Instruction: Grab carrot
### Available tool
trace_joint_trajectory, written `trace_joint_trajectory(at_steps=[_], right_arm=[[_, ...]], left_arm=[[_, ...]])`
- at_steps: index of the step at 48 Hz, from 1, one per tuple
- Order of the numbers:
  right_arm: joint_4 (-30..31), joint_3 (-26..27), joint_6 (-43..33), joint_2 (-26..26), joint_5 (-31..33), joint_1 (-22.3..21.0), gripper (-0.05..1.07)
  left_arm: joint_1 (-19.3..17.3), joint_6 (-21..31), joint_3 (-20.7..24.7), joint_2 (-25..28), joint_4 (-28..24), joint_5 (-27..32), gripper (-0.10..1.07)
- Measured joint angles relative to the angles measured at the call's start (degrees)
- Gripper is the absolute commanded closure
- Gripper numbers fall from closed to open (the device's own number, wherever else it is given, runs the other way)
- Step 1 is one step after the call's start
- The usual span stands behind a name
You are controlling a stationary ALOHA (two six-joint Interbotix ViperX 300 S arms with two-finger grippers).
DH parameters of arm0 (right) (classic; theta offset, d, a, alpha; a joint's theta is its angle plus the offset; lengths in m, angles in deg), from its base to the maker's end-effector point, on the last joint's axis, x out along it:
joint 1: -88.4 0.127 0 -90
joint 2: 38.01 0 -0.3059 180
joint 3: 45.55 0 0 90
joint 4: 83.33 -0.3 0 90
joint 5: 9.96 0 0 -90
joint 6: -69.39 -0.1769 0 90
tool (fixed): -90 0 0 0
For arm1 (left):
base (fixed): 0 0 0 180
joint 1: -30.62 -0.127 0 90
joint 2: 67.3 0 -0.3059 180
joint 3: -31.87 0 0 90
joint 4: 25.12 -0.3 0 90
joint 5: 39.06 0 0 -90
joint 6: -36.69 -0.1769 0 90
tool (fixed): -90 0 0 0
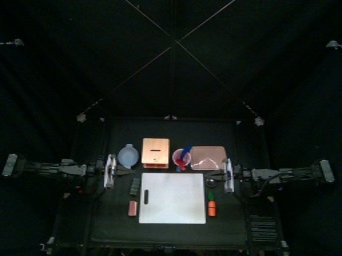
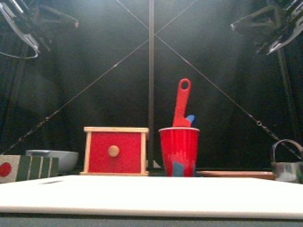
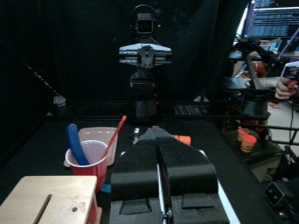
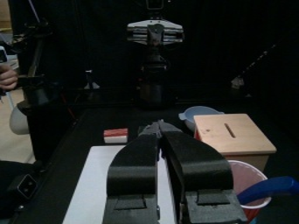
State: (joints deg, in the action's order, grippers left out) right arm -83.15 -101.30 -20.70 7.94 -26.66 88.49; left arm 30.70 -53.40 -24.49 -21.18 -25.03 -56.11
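The carrot [image 1: 211, 208] is a small bright orange stick lying just off the right edge of the white sheet [image 1: 174, 197], near the table's front. In the left wrist view the carrot [image 3: 177, 139] peeks out beside my jaw tips. My right gripper [image 1: 230, 176] hovers over the table's right side, behind the carrot, and its jaws [image 4: 160, 128] are shut on nothing. Opposite it, my left gripper [image 1: 108, 172] stands over the left side, also shut and empty [image 3: 158, 133]. The front view does not show the carrot.
A duller reddish-orange piece [image 1: 132, 207] lies off the sheet's left edge. Along the back stand a pale bowl [image 1: 127, 155], a wooden box [image 1: 156, 152], a red cup [image 2: 179, 149] holding a red spatula, and a pinkish board [image 1: 209, 156]. A metal cup [image 2: 288, 166] stands at the right.
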Motion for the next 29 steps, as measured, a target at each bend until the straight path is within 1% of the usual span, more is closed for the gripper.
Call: trace_joint_trajectory(at_steps=[4, 9, 15, 19, 24, 28, 29], right_arm=[[-0.2, -0.3, -0.6, 0.8, 0.4, 0.0, 1.01], [-0.8, -0.3, -1.8, 3.3, 2.7, 0.0, 1.0], [-3.3, 1.5, -4.0, 5.6, 8.8, 0.0, 1.0], [-6.4, 3.9, -6.5, 6.4, 16.6, 0.1, 1.0], [-11.4, 7.6, -10.2, 6.7, 31.4, 0.0, 0.97], [-15.6, 10.9, -15.1, 6.7, 46.3, -0.1, 0.94], [-16.3, 11.3, -16.3, 6.7, 48.8, -0.1, 0.94]], left_arm=[[-1.0, -0.2, -1.0, 0.4, 0.0, 0.1, 0.99], [-2.1, 0.0, -1.2, 0.8, 0.0, 0.1, 0.97], [-2.8, -0.2, -1.2, 0.9, 0.1, 0.1, 0.97], [-3.1, 0.0, -1.4, 1.0, 0.1, 0.1, 0.97], [-3.3, 0.0, -1.5, 1.1, 0.1, 0.1, 0.97], [-3.4, -0.1, -1.5, 1.5, 0.1, 0.1, 0.97], [-3.4, -0.1, -1.5, 1.6, 0.1, 0.1, 0.97]])
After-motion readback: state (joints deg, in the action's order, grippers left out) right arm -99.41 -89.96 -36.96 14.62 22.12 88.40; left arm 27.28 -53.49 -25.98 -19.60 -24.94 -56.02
